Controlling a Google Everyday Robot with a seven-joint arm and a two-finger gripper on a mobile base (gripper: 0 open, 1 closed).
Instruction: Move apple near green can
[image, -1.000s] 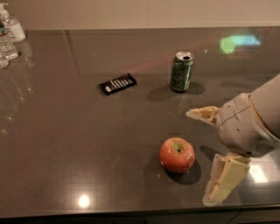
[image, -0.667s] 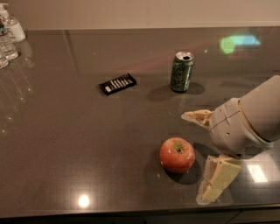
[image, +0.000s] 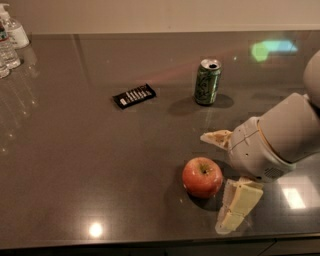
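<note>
The red apple (image: 202, 177) with yellowish patches rests on the dark table (image: 80, 165) near the front edge. The green can (image: 207, 82) stands upright farther back, well apart from the apple. My gripper (image: 220, 180) is just right of the apple, open, with one pale finger (image: 216, 138) behind the apple and the other finger (image: 237, 206) in front and to its right. The apple lies at the mouth of the fingers, not held.
A flat black snack bar wrapper (image: 134, 95) lies left of the can. Clear water bottles (image: 10, 42) stand at the far left back corner. The table's front edge runs just below the gripper.
My gripper has moved left toward the apple, so its fingers now flank the apple's right side. The apple and can have not moved.
</note>
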